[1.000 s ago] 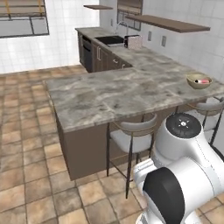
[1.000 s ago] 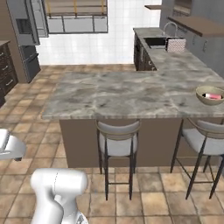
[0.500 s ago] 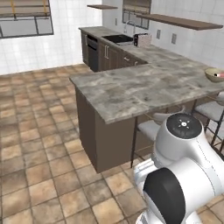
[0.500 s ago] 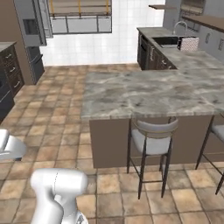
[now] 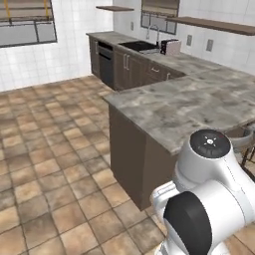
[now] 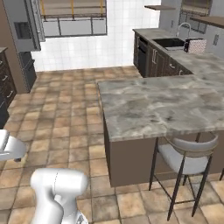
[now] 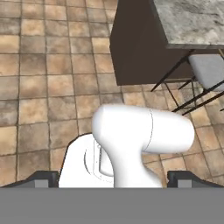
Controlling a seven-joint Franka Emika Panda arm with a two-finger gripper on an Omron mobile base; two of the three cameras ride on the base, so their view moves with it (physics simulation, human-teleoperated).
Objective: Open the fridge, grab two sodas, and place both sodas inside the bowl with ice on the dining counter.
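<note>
- Marbled grey-brown stone forms the dining worktop (image 5: pixel 199 102), a long slab with a thick edge on a dark brown base; in the right base view (image 6: pixel 166 107) its near corner juts toward the tiled floor.
- Fridge (image 6: pixel 22 30): tall and grey with a dark dispenser recess, standing at the far left of the right base view, well apart from the dining worktop.
- Stool (image 6: pixel 186 155): grey padded seat on thin dark legs, tucked under the worktop's near edge; in the hand view (image 7: pixel 208 70) it sits beside the dark base.
- Floor (image 5: pixel 55 149): brown square tiles, spreading between the worktop and the white tiled wall.
- Back worktop (image 6: pixel 175 43): carries a sink with a curved tap, with a pale toaster (image 6: pixel 195 45) just beside it.
- Wooden shelf (image 5: pixel 214 24): thin and brown, mounted high on the wall above the back worktop.
- My end effector (image 7: pixel 112 178): fingertips (image 7: pixel 43 178) stand spread wide at the bottom corners of the hand view, pinching nothing, pointed down at the floor.
</note>
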